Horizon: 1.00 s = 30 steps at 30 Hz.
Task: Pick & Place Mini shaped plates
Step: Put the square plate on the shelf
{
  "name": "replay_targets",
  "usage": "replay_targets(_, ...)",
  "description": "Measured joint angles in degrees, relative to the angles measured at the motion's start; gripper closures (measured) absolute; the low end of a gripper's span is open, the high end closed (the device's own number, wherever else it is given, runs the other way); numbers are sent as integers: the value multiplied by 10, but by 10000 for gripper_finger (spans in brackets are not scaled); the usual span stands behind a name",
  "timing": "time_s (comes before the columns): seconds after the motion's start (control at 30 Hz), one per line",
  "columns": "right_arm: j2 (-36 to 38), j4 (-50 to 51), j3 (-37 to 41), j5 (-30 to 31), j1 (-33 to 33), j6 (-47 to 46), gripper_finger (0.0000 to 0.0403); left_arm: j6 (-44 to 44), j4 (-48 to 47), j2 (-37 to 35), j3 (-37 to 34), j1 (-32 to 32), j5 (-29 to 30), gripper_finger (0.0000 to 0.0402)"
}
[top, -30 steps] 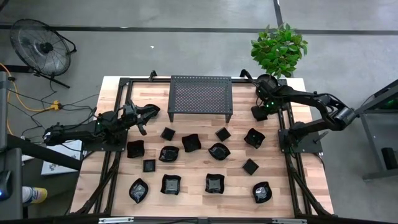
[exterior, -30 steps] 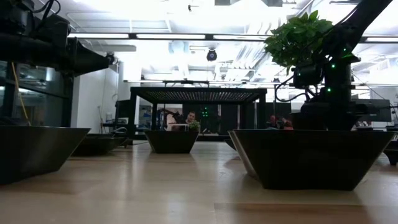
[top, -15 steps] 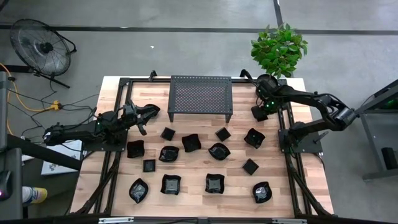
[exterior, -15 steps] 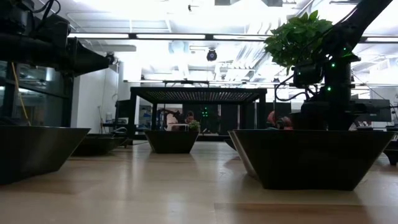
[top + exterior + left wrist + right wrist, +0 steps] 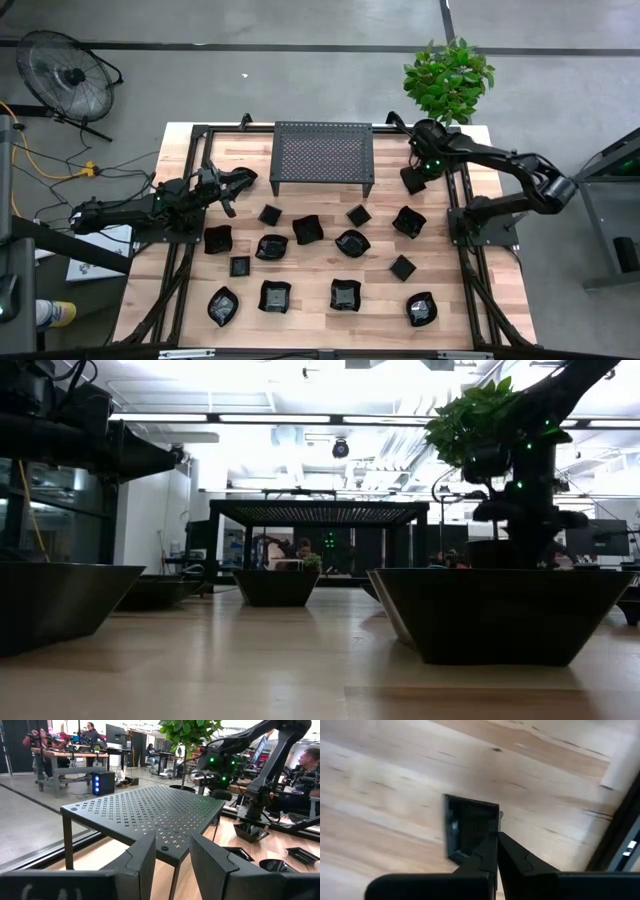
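Several small glossy black plates (image 5: 352,242) rest flat on the wooden table (image 5: 300,325) in loose rows in front of the black perforated rack (image 5: 322,155). My right gripper (image 5: 414,178), near the rack's right end, is shut on one small square plate (image 5: 470,830). My left gripper (image 5: 240,182) is open and empty at the rack's left end, level with the rack top (image 5: 150,812). In the low view, two plates (image 5: 500,610) stand large in front, and my right arm (image 5: 520,470) shows behind them. My right gripper pinches the square plate's rim (image 5: 495,827) between its two fingers, on one side near a corner. The fingers come from above, pointing down. The plate sits below the fingers over bare wood.
A potted plant (image 5: 448,78) stands at the far right corner behind my right arm. Black frame rails (image 5: 460,215) run along both table sides. Bare wood lies between the rack and the plate rows. People and desks show in the room beyond.
My right gripper has shut on the square plate and risen a little, carrying the plate with it.
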<state>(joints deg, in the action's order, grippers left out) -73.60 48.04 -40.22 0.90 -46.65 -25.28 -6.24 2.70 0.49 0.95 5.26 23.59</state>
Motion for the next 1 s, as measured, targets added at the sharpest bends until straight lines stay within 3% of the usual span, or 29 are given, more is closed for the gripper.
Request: replay_targets(1.0,127,40,-118,3,138,-78,402,0,0,0,0,0,0,284)
